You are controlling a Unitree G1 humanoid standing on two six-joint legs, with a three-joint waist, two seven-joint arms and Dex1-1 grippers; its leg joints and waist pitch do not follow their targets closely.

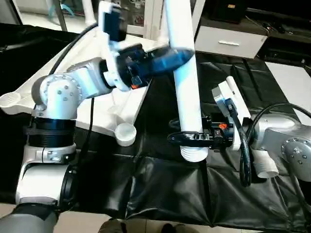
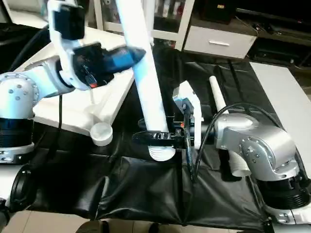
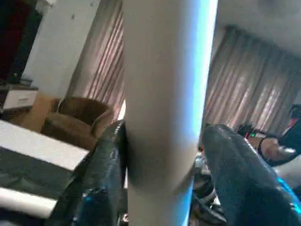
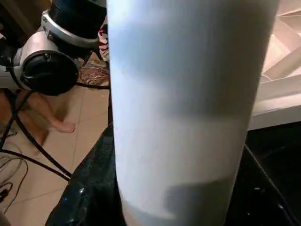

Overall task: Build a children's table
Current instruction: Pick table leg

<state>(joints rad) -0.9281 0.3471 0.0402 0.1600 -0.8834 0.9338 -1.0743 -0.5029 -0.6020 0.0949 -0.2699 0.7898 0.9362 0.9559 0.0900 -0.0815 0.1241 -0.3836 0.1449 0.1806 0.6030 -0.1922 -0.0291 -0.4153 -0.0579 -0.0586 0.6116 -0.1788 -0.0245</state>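
Observation:
The children's table top lies upside down on the left, with a round corner socket at its near corner. One white leg stands nearly upright over the black cloth, its ribbed end down. My right gripper is shut on the leg just above that end. My left gripper sits higher up around the same leg. In the left wrist view one finger touches the leg and the other stands apart, so it is open.
A second white leg lies on the black cloth behind my right forearm. A white cabinet stands beyond the work surface. A person's bare foot is on the floor close to the robot.

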